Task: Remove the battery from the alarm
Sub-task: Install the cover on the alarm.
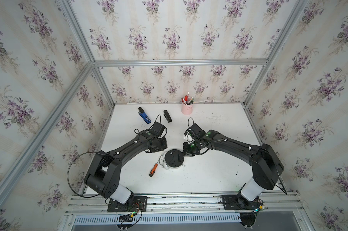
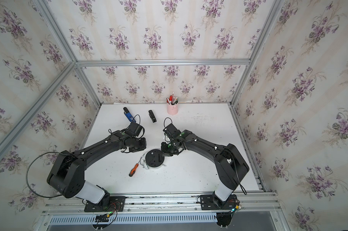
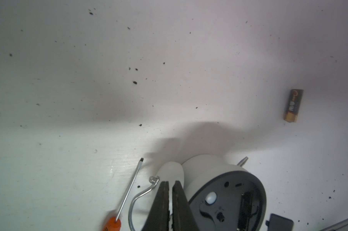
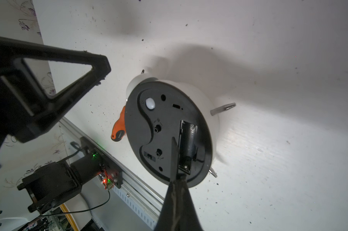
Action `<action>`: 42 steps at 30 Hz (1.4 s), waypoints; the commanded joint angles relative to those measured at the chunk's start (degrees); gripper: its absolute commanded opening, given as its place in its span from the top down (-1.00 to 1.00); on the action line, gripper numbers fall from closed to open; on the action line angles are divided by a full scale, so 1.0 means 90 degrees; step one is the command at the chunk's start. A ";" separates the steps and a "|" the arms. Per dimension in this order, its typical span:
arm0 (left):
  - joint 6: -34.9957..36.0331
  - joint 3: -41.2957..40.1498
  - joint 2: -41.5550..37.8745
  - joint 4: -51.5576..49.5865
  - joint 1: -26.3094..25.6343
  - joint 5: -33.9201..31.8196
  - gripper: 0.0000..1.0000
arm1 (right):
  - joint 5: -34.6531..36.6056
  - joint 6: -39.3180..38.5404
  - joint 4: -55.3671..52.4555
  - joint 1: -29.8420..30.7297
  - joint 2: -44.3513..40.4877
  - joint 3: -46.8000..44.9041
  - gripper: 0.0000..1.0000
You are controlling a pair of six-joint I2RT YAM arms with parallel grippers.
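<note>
The battery (image 3: 293, 106) lies on the counter (image 3: 69, 100), well right of the alarm (image 3: 205, 170), past its feet (image 3: 242, 161), its long axis seemingly near-to-far. The left claw (image 3: 170, 184) and the right claw (image 4: 174, 148) are both clenched, the left one empty, the right one on a thin dark piece. The right one is probably nearer.

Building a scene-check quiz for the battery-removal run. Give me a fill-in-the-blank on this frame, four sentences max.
1. The alarm lies with its round ___ back facing up.
2. Its battery compartment stands open and ___.
3. The battery lies on the ___, apart from the alarm.
4. The screwdriver beside the alarm has a black-and-___ handle.

Missing words: black; empty; table; orange.
</note>
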 commanded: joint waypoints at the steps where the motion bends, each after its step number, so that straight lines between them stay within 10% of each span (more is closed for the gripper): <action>1: -0.0185 -0.0115 -0.0006 0.0240 -0.0044 0.0315 0.78 | 0.0057 -0.0164 -0.0015 0.0012 0.0112 -0.0014 1.00; 42: -0.0311 -0.0409 0.0081 0.0540 -0.0154 0.0322 0.86 | -0.0071 0.0099 0.0573 0.0086 0.0522 -0.0106 1.00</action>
